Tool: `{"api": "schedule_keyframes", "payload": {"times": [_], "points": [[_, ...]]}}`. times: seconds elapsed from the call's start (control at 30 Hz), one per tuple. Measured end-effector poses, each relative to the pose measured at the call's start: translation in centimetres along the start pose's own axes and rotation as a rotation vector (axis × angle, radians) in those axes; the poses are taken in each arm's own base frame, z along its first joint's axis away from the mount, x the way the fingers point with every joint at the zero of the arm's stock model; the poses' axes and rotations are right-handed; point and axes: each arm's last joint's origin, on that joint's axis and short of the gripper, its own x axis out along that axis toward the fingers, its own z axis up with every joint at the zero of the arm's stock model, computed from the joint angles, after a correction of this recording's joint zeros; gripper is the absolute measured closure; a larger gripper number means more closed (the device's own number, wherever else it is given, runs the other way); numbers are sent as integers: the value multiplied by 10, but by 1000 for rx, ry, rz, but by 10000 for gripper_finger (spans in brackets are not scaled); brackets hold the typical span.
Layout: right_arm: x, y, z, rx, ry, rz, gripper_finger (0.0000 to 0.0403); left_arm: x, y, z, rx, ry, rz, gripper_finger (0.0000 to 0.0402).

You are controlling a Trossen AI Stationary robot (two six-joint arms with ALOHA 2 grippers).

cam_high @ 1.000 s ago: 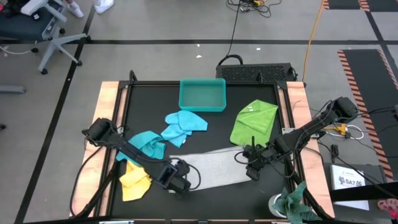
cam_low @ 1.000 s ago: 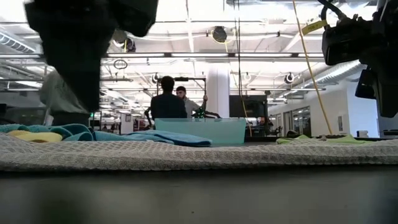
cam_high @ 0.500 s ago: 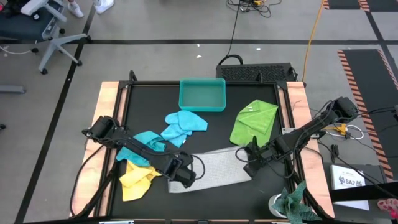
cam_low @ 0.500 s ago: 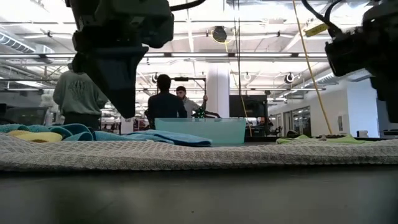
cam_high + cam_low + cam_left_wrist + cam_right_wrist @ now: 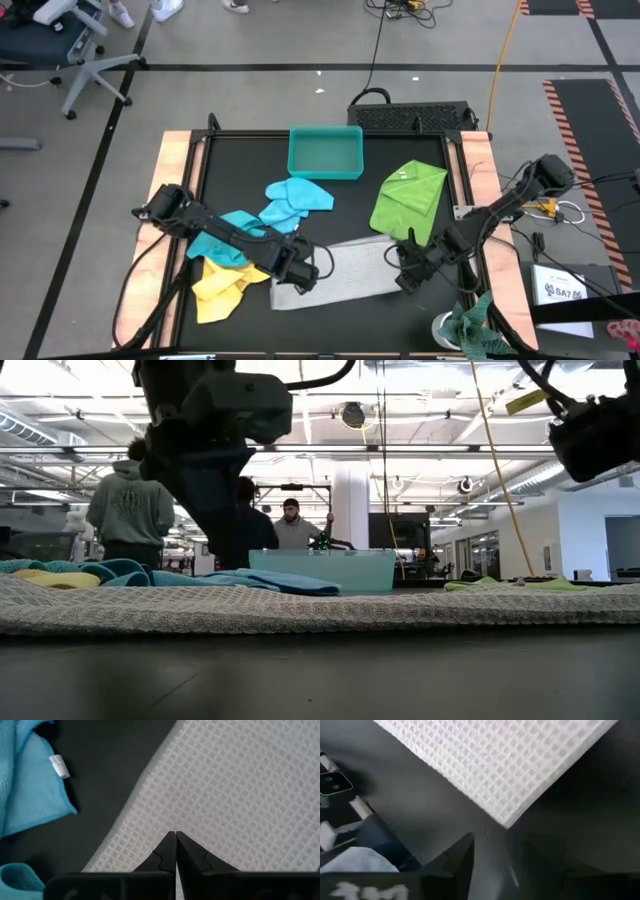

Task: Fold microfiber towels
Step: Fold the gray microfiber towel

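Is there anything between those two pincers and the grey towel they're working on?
Nothing visible. The left pincer is shut right over the grey towel. The right pincer is open beside the towel's corner, with only bare black table between them.

Overhead: straight down on the whole table (image 5: 200, 200), both arms and surrounding floor. Low: at tabletop height, level across the grey towel (image 5: 320, 610) toward the tray (image 5: 322, 570) and room. Left wrist: close, down onto grey weave beside a blue towel (image 5: 30, 785). Right wrist: close, over the grey towel's corner. All four share the grey towel.
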Motion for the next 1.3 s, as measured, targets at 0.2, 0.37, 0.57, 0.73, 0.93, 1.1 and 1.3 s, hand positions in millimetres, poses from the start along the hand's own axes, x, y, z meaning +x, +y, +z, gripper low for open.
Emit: {"api": "schedule_keyframes", "payload": {"times": [0.2,0.37,0.57,0.73,0.93,1.1,1.3], "points": [[15,-2,-2,62,-11,-17,220,1,2,2,23,-6,6,395],[27,-6,0,83,-8,-30,218,3,8,12,46,-11,13,387],[34,-13,1,116,-25,-18,218,9,15,34,83,-34,-39,397],[38,-20,1,156,-37,6,218,11,18,48,85,-79,-79,387],[37,-23,2,131,-35,28,218,14,24,79,159,-186,-192,396],[35,-23,1,126,-36,38,218,15,37,116,154,-302,-351,382],[35,-23,1,126,-39,39,226,18,57,138,143,-346,-386,398]]}}
